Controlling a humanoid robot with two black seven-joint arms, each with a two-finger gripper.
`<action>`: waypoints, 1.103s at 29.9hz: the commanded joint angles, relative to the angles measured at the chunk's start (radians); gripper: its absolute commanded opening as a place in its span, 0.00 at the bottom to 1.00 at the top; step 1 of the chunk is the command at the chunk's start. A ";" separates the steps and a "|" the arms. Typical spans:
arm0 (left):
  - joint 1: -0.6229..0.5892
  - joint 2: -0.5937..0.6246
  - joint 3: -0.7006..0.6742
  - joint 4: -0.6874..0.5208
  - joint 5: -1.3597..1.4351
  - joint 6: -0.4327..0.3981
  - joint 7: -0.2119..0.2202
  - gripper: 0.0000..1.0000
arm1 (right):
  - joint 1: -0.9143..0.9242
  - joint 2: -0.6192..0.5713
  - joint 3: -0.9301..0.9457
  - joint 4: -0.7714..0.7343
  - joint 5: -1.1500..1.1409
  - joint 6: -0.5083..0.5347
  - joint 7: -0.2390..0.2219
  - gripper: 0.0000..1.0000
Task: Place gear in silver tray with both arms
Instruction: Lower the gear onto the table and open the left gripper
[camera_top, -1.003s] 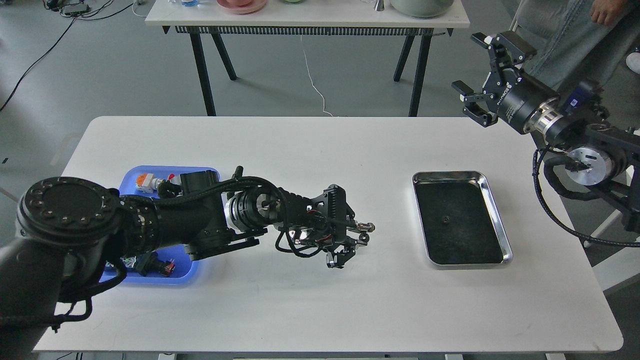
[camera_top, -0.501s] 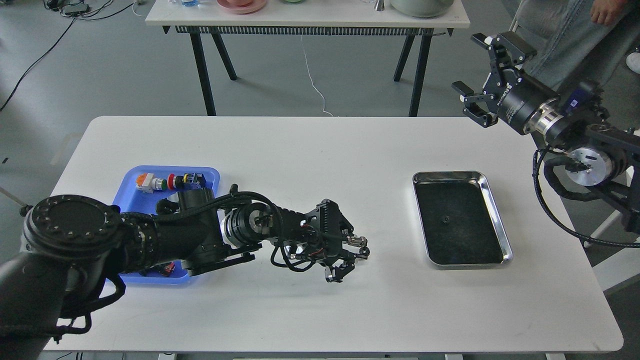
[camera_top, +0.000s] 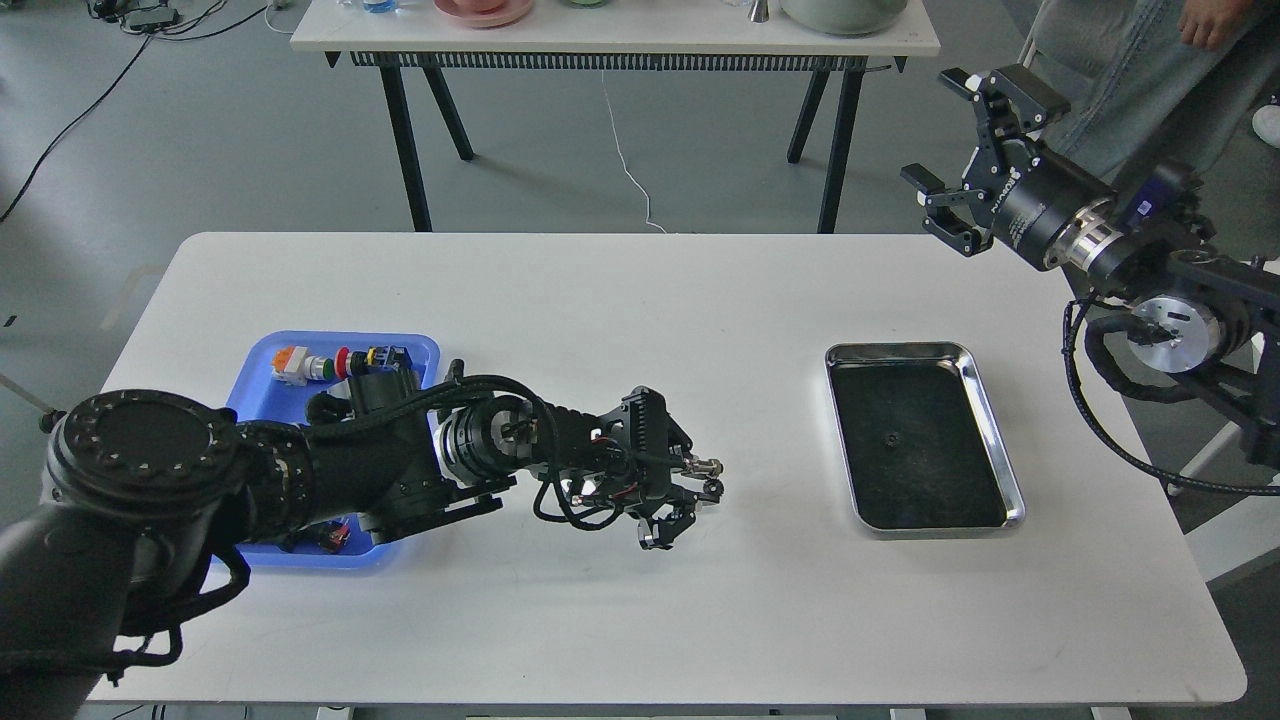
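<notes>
Reaching across the white rectangular worktop (camera_top: 600, 300), we have our left end effector (camera_top: 690, 490) hanging low near its middle, the fingers closed narrow around a small dark piece (camera_top: 706, 467) that we take to be the gear, though it is too small to be sure. The rectangular shiny silver tray (camera_top: 1008, 470) with its raised rim lies at three o'clock from that piece, well apart. The blue plastic tray (camera_top: 262, 358) of small parts sits at nine o'clock, partly behind our left arm. Our right end effector (camera_top: 950, 150) is raised past the worktop's two o'clock corner, fingers spread wide and holding nothing. We judge the gear stiff, light and slippery, best pinched across its flat faces.
</notes>
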 joint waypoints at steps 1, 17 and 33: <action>0.001 0.000 0.000 0.006 0.000 -0.001 -0.001 0.14 | 0.000 -0.001 0.001 0.000 0.000 0.000 0.000 0.99; -0.001 0.000 0.003 0.024 0.000 -0.006 -0.038 0.56 | -0.003 -0.006 0.001 0.000 0.001 0.000 0.000 0.99; -0.104 0.133 -0.030 -0.270 0.000 -0.003 -0.056 0.94 | -0.023 -0.058 0.001 0.017 -0.002 0.021 0.000 0.99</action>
